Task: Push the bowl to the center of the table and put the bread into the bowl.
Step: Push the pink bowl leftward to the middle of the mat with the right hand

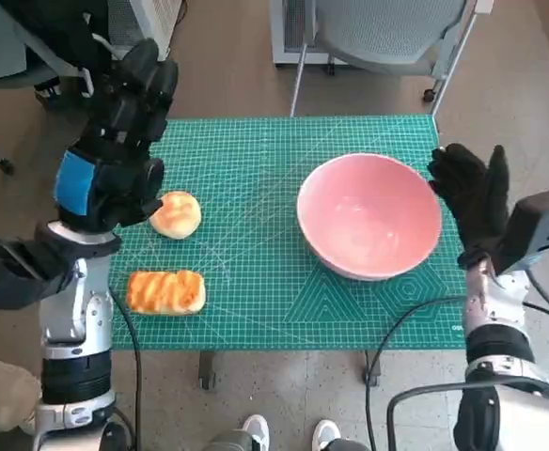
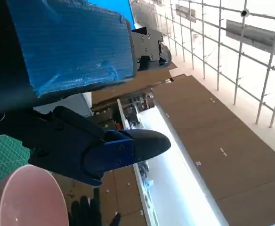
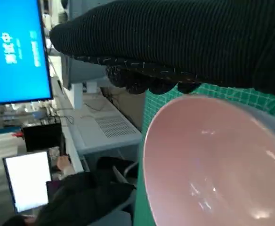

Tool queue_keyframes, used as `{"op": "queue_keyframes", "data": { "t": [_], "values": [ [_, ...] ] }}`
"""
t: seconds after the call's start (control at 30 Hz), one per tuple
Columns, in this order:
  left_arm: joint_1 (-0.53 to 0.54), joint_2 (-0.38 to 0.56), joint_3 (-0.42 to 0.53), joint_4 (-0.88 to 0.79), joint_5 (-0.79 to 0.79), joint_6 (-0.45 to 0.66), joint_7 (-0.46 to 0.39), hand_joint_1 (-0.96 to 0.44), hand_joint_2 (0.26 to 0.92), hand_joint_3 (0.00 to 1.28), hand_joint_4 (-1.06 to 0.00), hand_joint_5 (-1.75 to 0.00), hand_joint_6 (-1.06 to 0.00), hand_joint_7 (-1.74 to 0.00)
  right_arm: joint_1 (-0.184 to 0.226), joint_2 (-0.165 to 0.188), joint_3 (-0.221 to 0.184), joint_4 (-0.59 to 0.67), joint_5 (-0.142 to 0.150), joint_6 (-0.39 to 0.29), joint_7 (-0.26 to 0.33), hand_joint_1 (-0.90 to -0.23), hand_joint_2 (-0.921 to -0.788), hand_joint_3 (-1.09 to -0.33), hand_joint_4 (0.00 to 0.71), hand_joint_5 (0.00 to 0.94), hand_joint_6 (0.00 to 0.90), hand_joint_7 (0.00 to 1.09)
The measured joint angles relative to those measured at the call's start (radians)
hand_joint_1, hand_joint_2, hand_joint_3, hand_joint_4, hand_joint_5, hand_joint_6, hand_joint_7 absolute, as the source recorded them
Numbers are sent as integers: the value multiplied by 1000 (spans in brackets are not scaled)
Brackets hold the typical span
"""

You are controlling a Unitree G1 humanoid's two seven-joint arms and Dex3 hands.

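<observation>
The pink bowl (image 1: 369, 215) stands upright and empty on the green cutting mat (image 1: 256, 282), right of centre in the head view, its rim near the mat's right edge. The round bread roll (image 1: 176, 214) lies on the mat at left of centre, well apart from the bowl. A second, oblong glazed bread (image 1: 165, 291) lies just below the roll, toward the lower left of the mat. The right hand (image 1: 474, 195) stands at the right edge of the frame, just beside the bowl's right rim, gloved fingers spread and pointing upward in the frame, holding nothing; contact with the rim cannot be confirmed from the head view. In the right wrist view the glove (image 3: 175, 42) fills the top of the frame and the bowl (image 3: 213, 165) fills the lower right, directly beneath the glove. The left hand (image 1: 117, 141) is raised at upper left of the head view, above the mat's left edge and just left of the roll, its black fingers extended and apart, grasping nothing. The left wrist view shows the blue-taped back (image 2: 71, 42) at upper left and the bowl's rim (image 2: 29, 197) at lower left. A grey chair (image 1: 378, 33) stands beyond the mat at the top of the head view. A monitor (image 3: 15, 52) and a person's dark sleeve (image 3: 81, 197) appear at left in the right wrist view.
</observation>
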Motion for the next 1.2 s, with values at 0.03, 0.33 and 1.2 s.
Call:
{"op": "queue_keyframes", "data": {
  "t": [0.03,0.33,1.2],
  "values": [
    [1,0,1,-3,0,2,1,-651,921,625,-9,-7,1,-304,0,1,0,0,0,1,-1,-619,-921,-847,328,6,385,46],
    [5,2,10,-15,-1,13,8,-653,921,626,-8,-7,1,-301,3,7,2,1,-2,5,-8,-615,-921,-865,332,6,391,45],
    [18,5,18,-21,-1,26,10,-656,921,625,-6,-10,1,-292,16,48,12,6,-4,17,-23,-610,-921,-879,361,6,393,35]
  ]
}}
